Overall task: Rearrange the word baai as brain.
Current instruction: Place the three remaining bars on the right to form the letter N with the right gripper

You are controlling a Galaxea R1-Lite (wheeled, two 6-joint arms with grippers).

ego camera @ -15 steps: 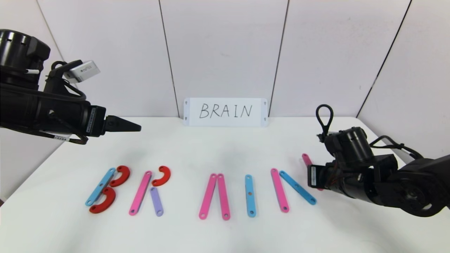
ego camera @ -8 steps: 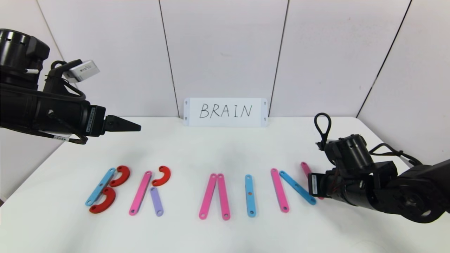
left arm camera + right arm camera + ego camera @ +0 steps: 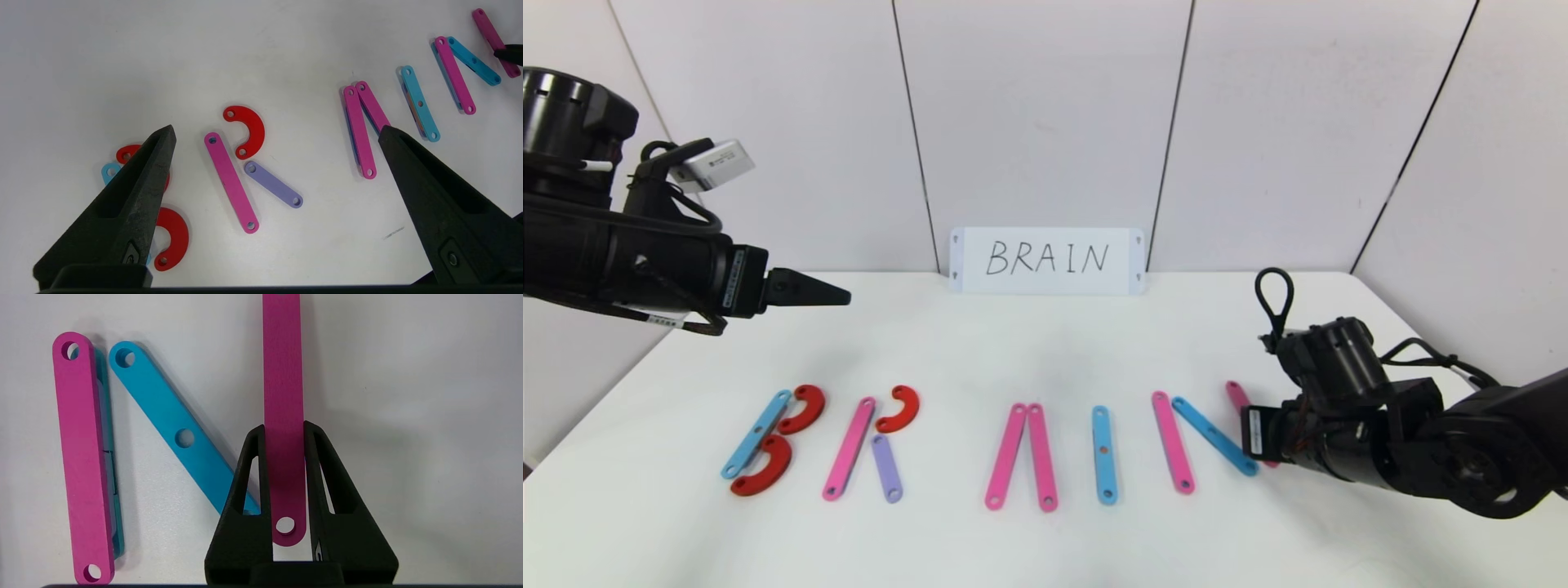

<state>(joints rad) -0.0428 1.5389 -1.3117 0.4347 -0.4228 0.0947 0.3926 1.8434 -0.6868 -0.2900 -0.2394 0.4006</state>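
Note:
Coloured letter pieces lie in a row on the white table (image 3: 1045,351). B is a blue strip (image 3: 756,433) with two red curves (image 3: 803,408). R is a pink strip (image 3: 849,447), a red curve (image 3: 900,408) and a purple strip (image 3: 886,467). A is two pink strips (image 3: 1006,456). I is a blue strip (image 3: 1102,454). N has a pink strip (image 3: 1173,442) and a slanted blue strip (image 3: 1214,435). My right gripper (image 3: 284,430) is shut on a fifth pink strip (image 3: 283,375), low at the table beside the blue strip (image 3: 171,424). My left gripper (image 3: 837,296) is open and empty above the table's left.
A white card (image 3: 1046,260) with handwritten "BRAIN" stands against the back wall. The table's right edge runs close behind my right arm (image 3: 1421,441). Bare table lies between the letters and the card.
My right gripper has come down and toward the front with the pink strip, closer to the blue strip's end. The left arm has not moved.

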